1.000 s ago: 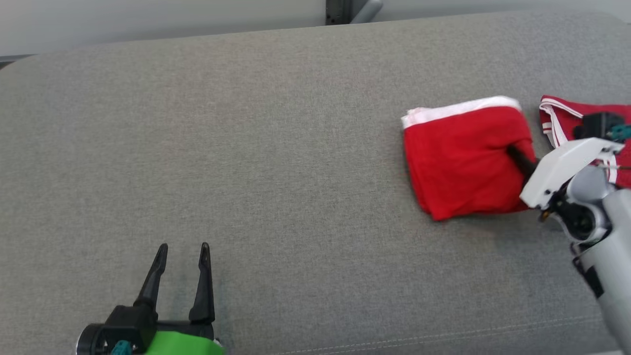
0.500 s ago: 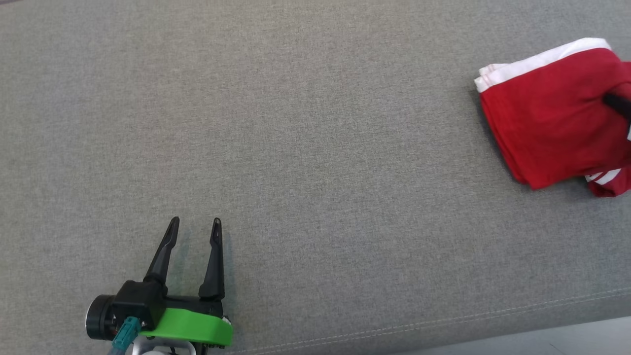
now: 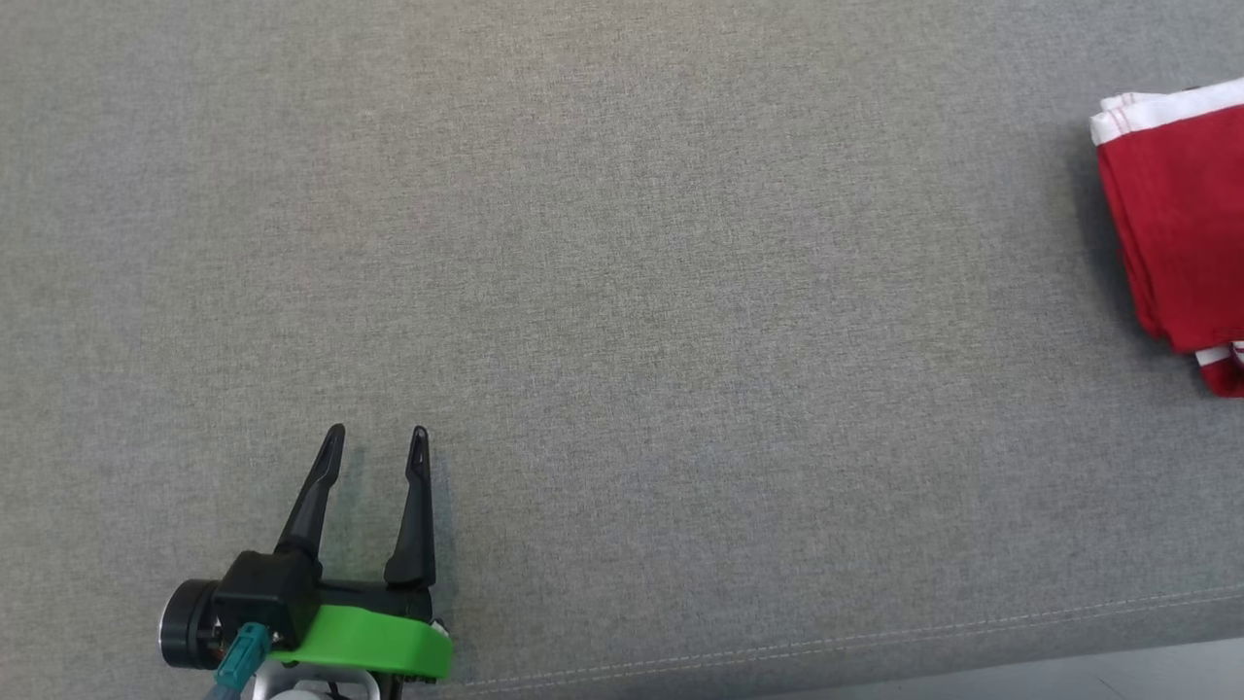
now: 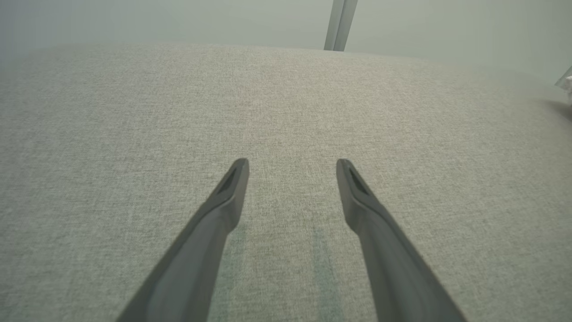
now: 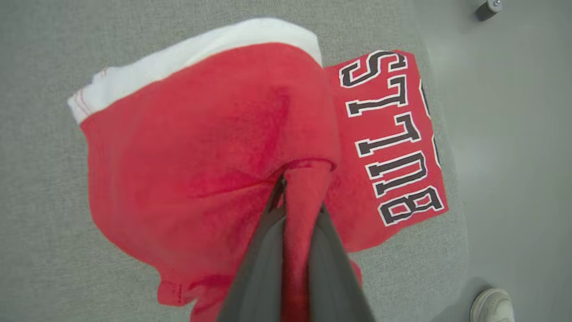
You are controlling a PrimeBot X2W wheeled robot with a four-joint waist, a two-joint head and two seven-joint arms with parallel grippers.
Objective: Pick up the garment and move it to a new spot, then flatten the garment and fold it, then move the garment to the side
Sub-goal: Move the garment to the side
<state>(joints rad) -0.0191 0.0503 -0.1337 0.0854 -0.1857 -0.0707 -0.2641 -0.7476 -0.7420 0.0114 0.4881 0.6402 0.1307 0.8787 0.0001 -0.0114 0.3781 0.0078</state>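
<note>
Head view: a wide grey cushion [image 3: 622, 292] with a stitched seam along its lower edge. At the lower left of the frame the left claw [image 3: 377, 433] rests just above the fabric, its two dark fingers apart and holding nothing. At the far right edge of the frame lies a folded red garment [image 3: 1181, 224] with a white band along its top.

Right wrist view: the right claw [image 5: 300, 197] is clamped on a pinched ridge of red cloth at the near edge of the garment, which fills the centre of the frame in a rough square. Touching it on the right is a flat red piece with black and white letters [image 5: 393, 138]; it may be a second garment or a flap of the same one, the view does not settle it. Beyond that, at the right of the frame, the cushion ends and pale floor [image 5: 514, 134] begins.

The fold looks done, so the step in hand is likely the move to the side. To do it well, carry the bundle low and slowly so the layers do not slide apart, stop short of the cushion edge, lay it flat, then open the fingers and back straight out.
</note>
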